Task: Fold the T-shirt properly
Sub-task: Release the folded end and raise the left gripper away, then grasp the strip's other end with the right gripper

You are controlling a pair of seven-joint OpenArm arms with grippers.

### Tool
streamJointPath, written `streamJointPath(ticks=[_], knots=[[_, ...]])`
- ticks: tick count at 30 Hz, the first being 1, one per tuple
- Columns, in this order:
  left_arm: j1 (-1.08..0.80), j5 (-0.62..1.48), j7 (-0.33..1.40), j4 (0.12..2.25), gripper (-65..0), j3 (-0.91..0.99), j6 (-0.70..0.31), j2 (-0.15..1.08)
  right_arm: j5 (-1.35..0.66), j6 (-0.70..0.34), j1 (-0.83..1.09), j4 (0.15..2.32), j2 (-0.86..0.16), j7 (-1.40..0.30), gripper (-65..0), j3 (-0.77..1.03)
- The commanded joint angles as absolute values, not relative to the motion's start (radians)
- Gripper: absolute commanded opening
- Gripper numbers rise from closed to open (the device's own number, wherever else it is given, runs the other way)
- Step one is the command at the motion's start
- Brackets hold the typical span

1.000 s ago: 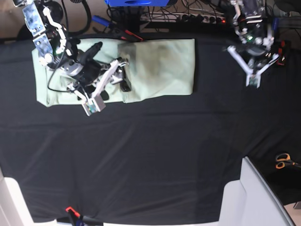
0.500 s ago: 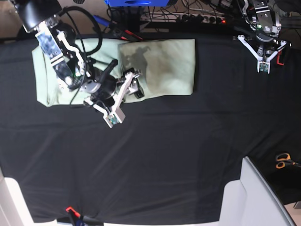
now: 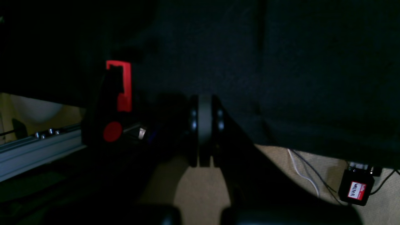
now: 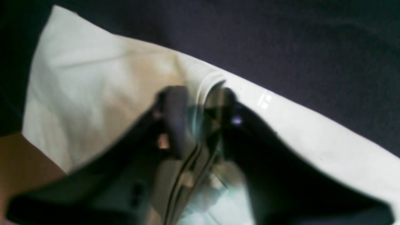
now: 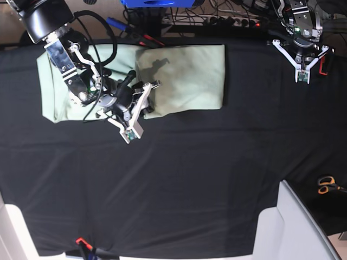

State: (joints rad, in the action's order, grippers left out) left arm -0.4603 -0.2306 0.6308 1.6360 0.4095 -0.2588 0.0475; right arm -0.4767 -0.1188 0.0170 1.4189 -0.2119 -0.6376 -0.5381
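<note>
The pale mint T-shirt [image 5: 184, 76] lies partly folded at the table's far left, on the black cloth [image 5: 179, 179]. My right gripper [image 5: 146, 97] is at the shirt's near edge, around the middle of its length. In the right wrist view its two fingers [image 4: 175, 115] are around the folded edge of the T-shirt [image 4: 93, 93], and the right gripper [image 4: 200, 109] is closing on it. My left gripper [image 5: 300, 51] hangs over the far right corner, away from the shirt. The left wrist view shows the left gripper [image 3: 204, 125] shut with nothing in it.
A red clamp [image 3: 120, 87] sits on the table's far edge beside the left gripper. Cables and a power strip [image 5: 227, 19] run behind the table. Orange-handled scissors [image 5: 325, 184] lie at the right edge, and a white panel [image 5: 293, 227] fills the near right corner.
The right gripper swung right along the shirt and is closing on its near edge. The left arm pulled back to the far right corner and stays there, shut.
</note>
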Motion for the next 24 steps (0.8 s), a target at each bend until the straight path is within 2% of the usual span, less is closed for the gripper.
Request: streamJointPath(ticks=[1,3,18,20,22,24], knots=[[-0.463,-0.234,0.619,1.655,-65.0,0.41,-0.249,0.056,-0.487,-0.124,-0.002,1.432,-0.213,-0.619,-58.8,-0.532],[-0.463,-0.234,0.619,1.652,-65.0,0.41,-0.249,0.054,-0.487,-0.124,-0.007,1.432,-0.213,-0.619,-61.5,-0.532],[-0.466,-0.234,0.619,1.65,-65.0,0.41,-0.249,0.054,-0.49,-0.122,-0.012,1.377,-0.213,-0.607,-61.2,-0.529],[-0.464,-0.234,0.619,1.65,-65.0,0.41,-0.249,0.054,-0.493,-0.085,-0.002,1.383,-0.213,-0.59,-61.1,-0.529],[-0.464,-0.234,0.619,1.65,-65.0,0.41,-0.249,0.054,-0.493,-0.024,0.004,1.405,-0.213,-0.591,-58.2,-0.529],[-0.464,-0.234,0.619,1.65,-65.0,0.41,-0.249,0.054,-0.495,0.024,0.018,1.44,-0.216,-0.593,-48.5,-0.53]])
